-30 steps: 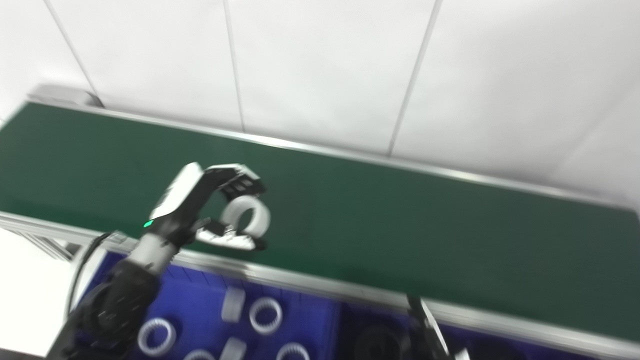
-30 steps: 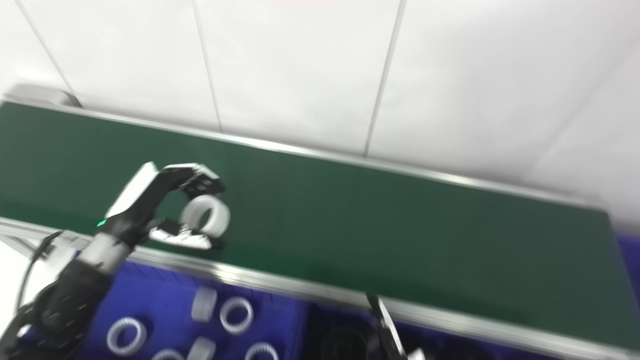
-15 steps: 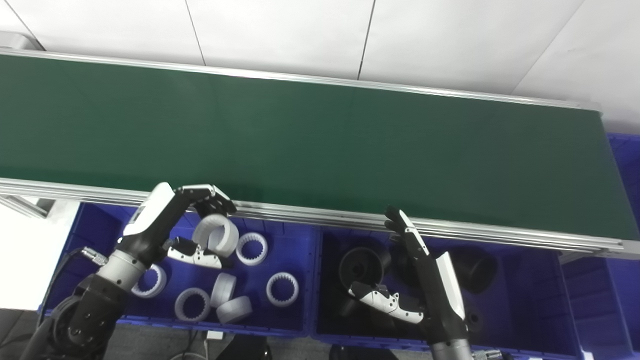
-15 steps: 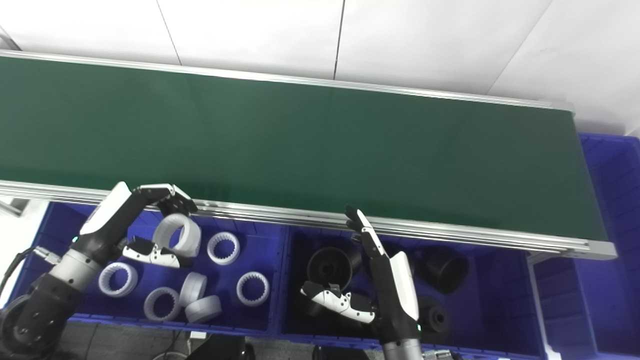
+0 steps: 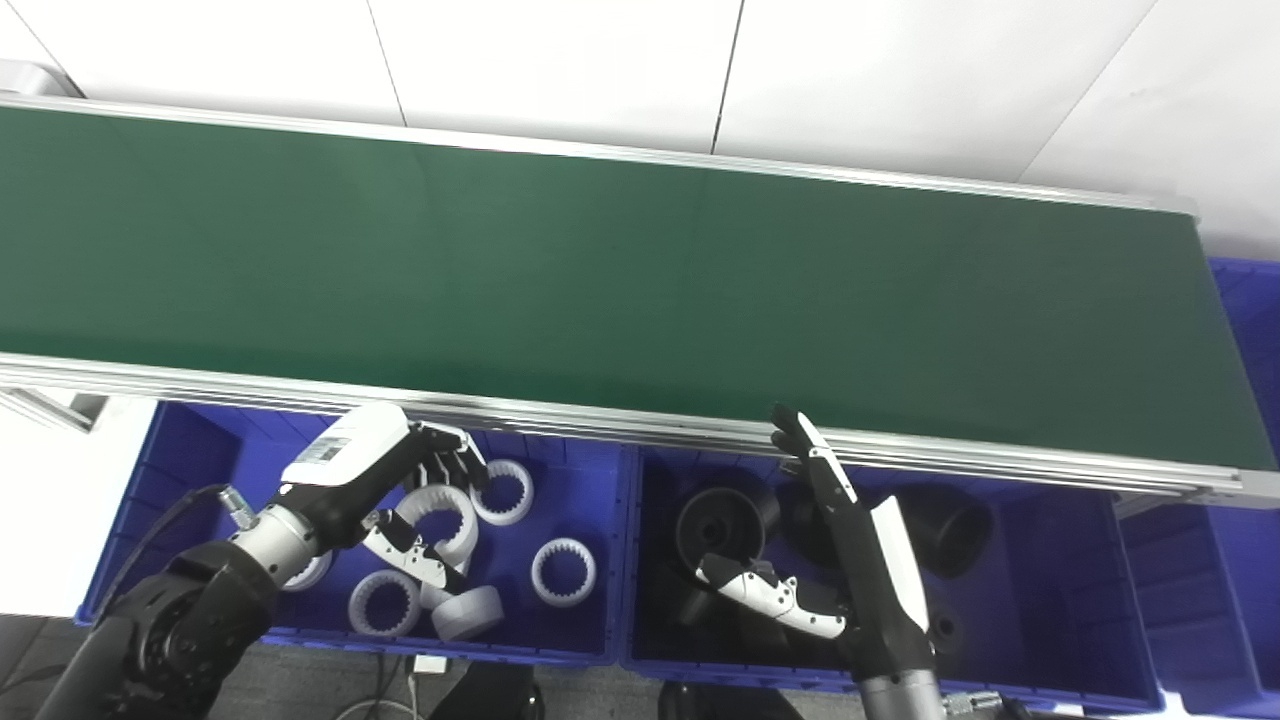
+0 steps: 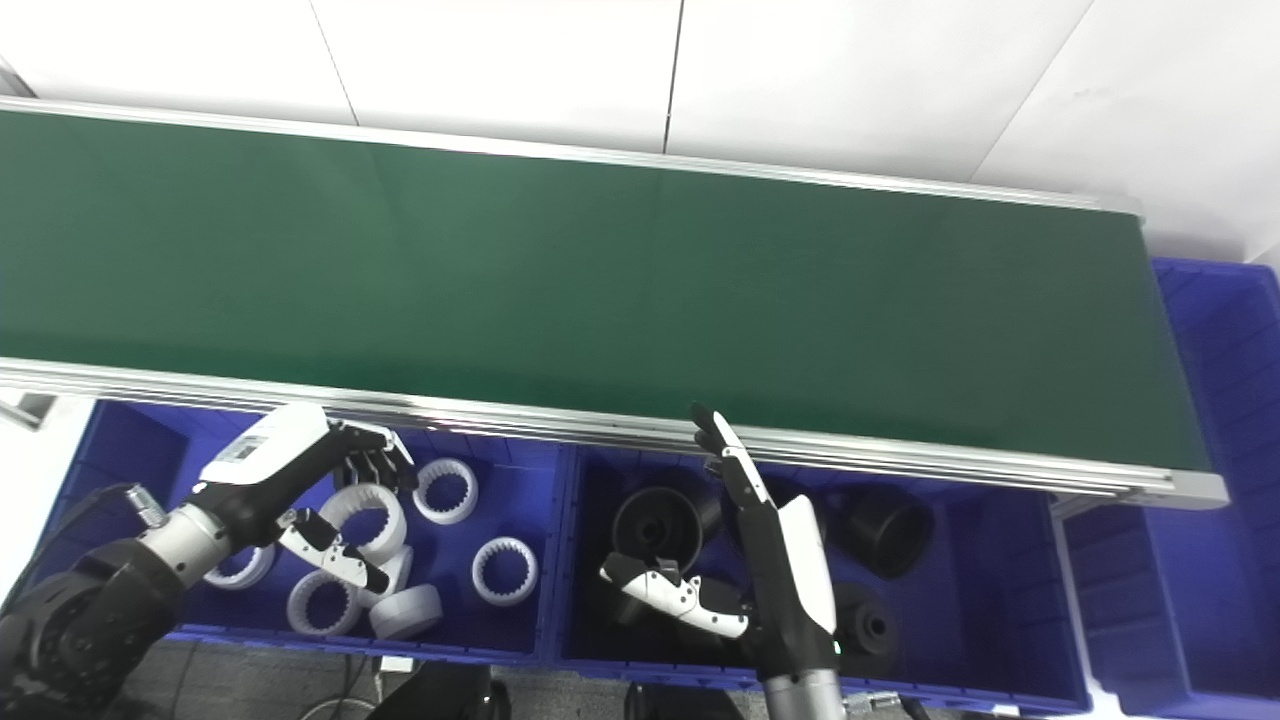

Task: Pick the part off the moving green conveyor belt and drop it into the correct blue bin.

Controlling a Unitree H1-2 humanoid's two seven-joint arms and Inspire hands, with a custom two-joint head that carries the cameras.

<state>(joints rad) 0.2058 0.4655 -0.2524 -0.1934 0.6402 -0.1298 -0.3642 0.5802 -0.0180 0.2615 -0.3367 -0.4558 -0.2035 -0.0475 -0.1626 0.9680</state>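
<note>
The left hand [image 5: 385, 490] hangs low inside the left blue bin [image 5: 600, 640], its fingers [image 5: 452, 462] curled over the top of a white ring [image 5: 440, 512] and its thumb [image 5: 405, 545] reaching under it, so the ring sits between them; whether the hand is gripping the ring or has just let it go cannot be told from these views. The ring stands on edge with its toothed inner face showing, down among the other white rings [image 5: 560, 570] that lie on the bin floor, one of them flat near the bin's far wall [image 5: 503, 490] and another on its side as a plain white cylinder [image 5: 468, 613] near the front wall. The green belt [image 5: 640, 290] runs across the whole scene above the bins and carries nothing. Its metal front rail [image 5: 600, 425] passes just above both bins. The right hand [image 5: 850, 560] is held over the right blue bin [image 5: 1100, 600] with its fingers [image 5: 800, 445] stretched straight up toward the rail and its white thumb [image 5: 760, 595] spread out to the side, holding nothing. Black round parts [image 5: 720, 520] lie in that bin on either side of the hand. A further blue bin [image 5: 1250, 560] shows at the far right edge.
</note>
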